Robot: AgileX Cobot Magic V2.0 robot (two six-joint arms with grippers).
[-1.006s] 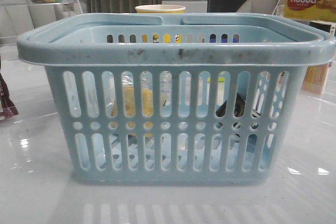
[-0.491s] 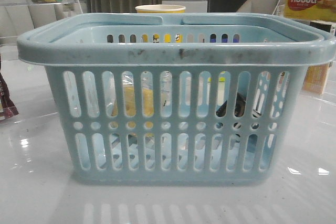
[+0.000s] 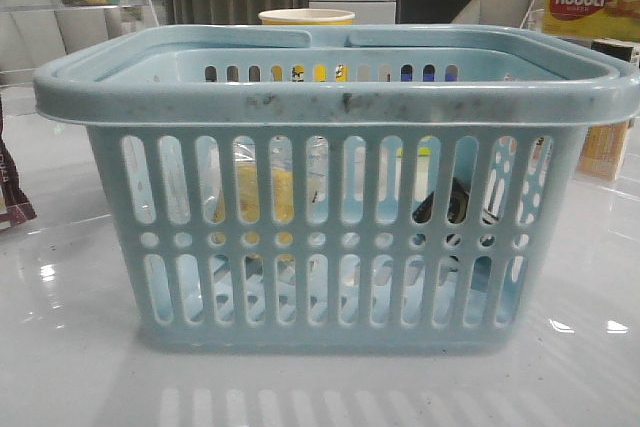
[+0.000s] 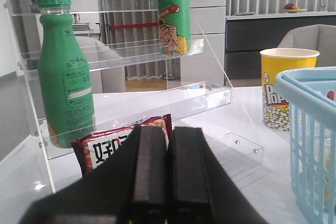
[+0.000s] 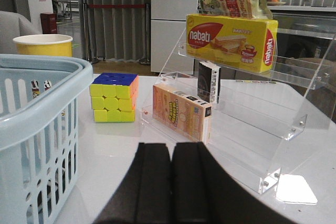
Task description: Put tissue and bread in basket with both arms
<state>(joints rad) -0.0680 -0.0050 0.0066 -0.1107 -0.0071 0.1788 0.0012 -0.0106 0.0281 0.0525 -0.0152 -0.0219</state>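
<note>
The light blue basket [image 3: 340, 102] fills the front view; it also shows in the left wrist view [image 4: 310, 140] and in the right wrist view [image 5: 37, 103]. Through its slots I see the pale yellow bread [image 3: 282, 192] in its clear bag on the left inside, and the blackish tissue packet [image 3: 452, 205] on the right inside. My left gripper [image 4: 168, 129] is shut and empty, left of the basket. My right gripper [image 5: 171, 148] is shut and empty, right of the basket. Neither gripper shows in the front view.
A maroon-brown snack packet [image 4: 110, 145] lies just beyond my left gripper, by a clear shelf with green bottles [image 4: 65, 77]. A yellow popcorn cup [image 4: 287, 87] stands behind the basket. On the right are a colour cube [image 5: 113, 97], an orange box [image 5: 181, 111] and the nabati box [image 5: 231, 40] on a clear rack.
</note>
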